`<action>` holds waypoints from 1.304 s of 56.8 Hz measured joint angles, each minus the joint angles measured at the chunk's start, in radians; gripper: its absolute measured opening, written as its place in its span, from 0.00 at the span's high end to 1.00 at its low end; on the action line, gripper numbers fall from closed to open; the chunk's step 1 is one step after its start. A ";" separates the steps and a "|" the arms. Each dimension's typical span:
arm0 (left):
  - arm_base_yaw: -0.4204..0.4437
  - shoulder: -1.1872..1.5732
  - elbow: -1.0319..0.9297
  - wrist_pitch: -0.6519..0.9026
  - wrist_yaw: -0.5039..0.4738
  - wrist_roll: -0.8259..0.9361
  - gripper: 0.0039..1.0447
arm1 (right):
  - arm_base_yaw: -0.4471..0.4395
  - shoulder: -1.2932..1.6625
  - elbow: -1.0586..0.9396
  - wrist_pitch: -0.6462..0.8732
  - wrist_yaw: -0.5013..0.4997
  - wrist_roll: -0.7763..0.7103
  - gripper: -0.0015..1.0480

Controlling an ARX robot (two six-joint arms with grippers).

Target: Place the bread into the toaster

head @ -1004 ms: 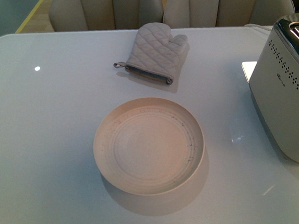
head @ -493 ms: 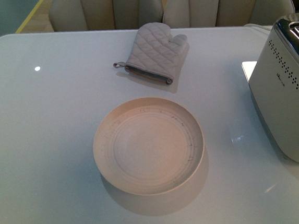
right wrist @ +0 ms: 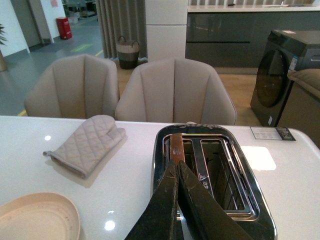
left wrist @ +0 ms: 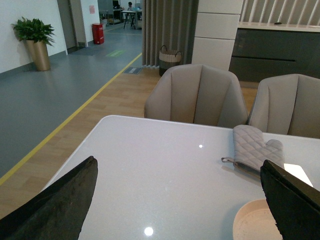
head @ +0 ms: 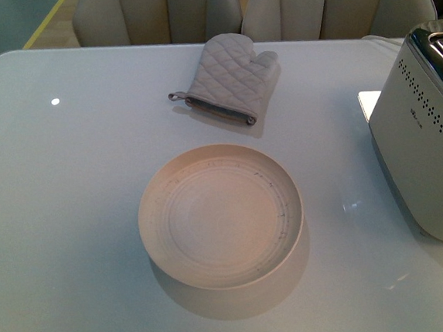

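On the white glossy table [head: 71, 226], nothing has shifted since a moment ago: the round cream plate [head: 220, 215] sits dead centre, bare, and the quilted grey oven mitt [head: 228, 80] lies beyond it, well apart, thumb pointing right. Only the small glints of light on the tabletop near the toaster [head: 426, 152] look a touch different.

Over at the right edge stands that toaster, a boxy white body with rows of small dark dots and a shiny chrome top. A small dark mark sits on its side, too small to read.

From the right wrist view, the right gripper [right wrist: 178, 175] hangs directly over the toaster's left slot, its dark jaws pinched together to a point. Just beyond the tips, the golden-brown crust of the bread [right wrist: 176, 147] stands upright in that slot, already down between the chrome walls. Whether the fingertips touch the crust, I cannot tell.

From the left wrist view, the left gripper [left wrist: 177, 200] is spread wide, dark fingers [left wrist: 60, 207] at either edge, hovering above the table with nothing between them.

Behind the table, two beige ribbed chairs [left wrist: 197, 97] are tucked in. A red bin [left wrist: 98, 33] and a potted plant [left wrist: 35, 40] stand down the hall.
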 joint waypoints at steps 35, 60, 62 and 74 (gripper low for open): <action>0.000 0.000 0.000 0.000 0.000 0.000 0.07 | 0.000 -0.243 0.000 -0.270 -0.003 0.000 0.98; 0.000 0.000 0.000 0.000 0.000 0.000 0.07 | 0.002 -0.341 0.000 -0.346 0.000 0.000 0.75; 0.000 0.000 0.000 0.000 0.000 0.000 0.07 | 0.002 -0.341 0.000 -0.346 0.000 0.000 0.70; 0.000 0.000 0.000 0.000 0.000 0.000 0.07 | 0.002 -0.341 0.000 -0.346 0.000 0.000 0.35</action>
